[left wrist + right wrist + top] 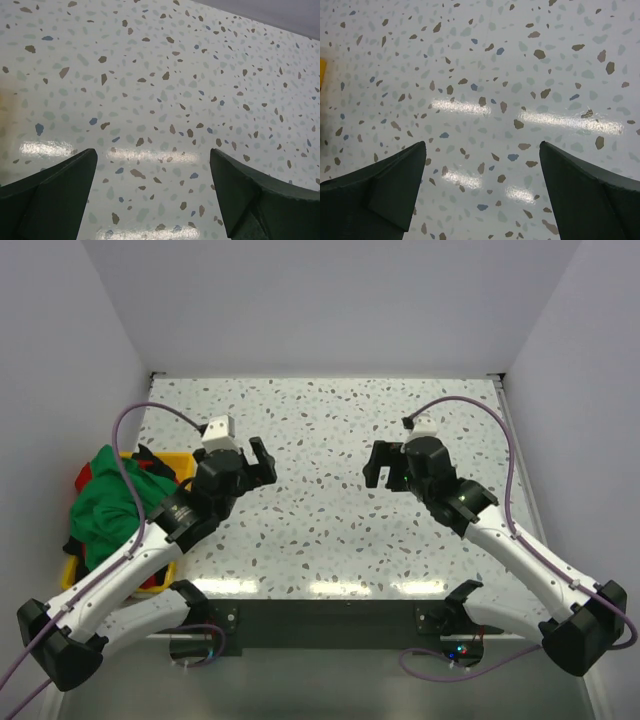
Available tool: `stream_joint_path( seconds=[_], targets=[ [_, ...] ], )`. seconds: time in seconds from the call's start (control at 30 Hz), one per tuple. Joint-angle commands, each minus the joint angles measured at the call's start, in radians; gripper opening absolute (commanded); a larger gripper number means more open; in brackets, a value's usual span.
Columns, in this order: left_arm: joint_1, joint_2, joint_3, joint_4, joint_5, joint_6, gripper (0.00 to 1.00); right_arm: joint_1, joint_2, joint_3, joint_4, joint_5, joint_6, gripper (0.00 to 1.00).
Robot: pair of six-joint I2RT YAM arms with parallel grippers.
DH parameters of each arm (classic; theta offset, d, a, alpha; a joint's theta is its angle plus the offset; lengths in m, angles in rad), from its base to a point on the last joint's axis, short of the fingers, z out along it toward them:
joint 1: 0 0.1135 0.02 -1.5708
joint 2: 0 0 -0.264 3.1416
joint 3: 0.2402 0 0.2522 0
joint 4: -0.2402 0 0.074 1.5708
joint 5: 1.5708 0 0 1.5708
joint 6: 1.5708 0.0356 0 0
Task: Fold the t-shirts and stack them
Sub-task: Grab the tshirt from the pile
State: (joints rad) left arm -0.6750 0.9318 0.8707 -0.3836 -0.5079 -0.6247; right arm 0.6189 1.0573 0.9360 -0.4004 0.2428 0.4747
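The left gripper point(263, 462) and right gripper point(376, 466) are gaping empty while the green t-shirt point(108, 502) is hiding most of the yellow bin point(171, 462).

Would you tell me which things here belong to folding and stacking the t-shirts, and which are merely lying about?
Part of the job: green t-shirt, heaped over the bin; red t-shirt, only an edge showing; left gripper and right gripper, both open and empty.
Just there: yellow bin; speckled table.
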Motion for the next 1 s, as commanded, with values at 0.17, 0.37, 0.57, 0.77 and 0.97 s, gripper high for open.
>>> stream_joint_path(
  seconds=[0.17, 0.37, 0.57, 0.77, 0.97],
  targets=[
    [0.009, 0.010, 0.183, -0.294, -0.309, -0.174, 0.97, 0.001, -0.017, -0.006, -0.012, -0.027, 0.007, 0.99],
    [0.274, 0.064, 0.241, -0.351, -0.212, -0.092, 0.96, 0.002, -0.033, -0.014, -0.018, -0.013, 0.001, 0.99],
    [0.520, 0.102, 0.280, -0.388, -0.227, -0.023, 0.95, 0.002, -0.060, -0.029, -0.003, -0.019, -0.004, 0.99],
    [0.803, 0.121, 0.248, -0.361, -0.196, 0.016, 0.95, 0.002, -0.049, -0.029, -0.003, -0.033, -0.004, 0.99],
    [0.949, 0.139, 0.182, -0.377, -0.205, -0.055, 0.91, 0.004, -0.051, -0.034, -0.005, -0.025, -0.007, 0.99]
  ],
)
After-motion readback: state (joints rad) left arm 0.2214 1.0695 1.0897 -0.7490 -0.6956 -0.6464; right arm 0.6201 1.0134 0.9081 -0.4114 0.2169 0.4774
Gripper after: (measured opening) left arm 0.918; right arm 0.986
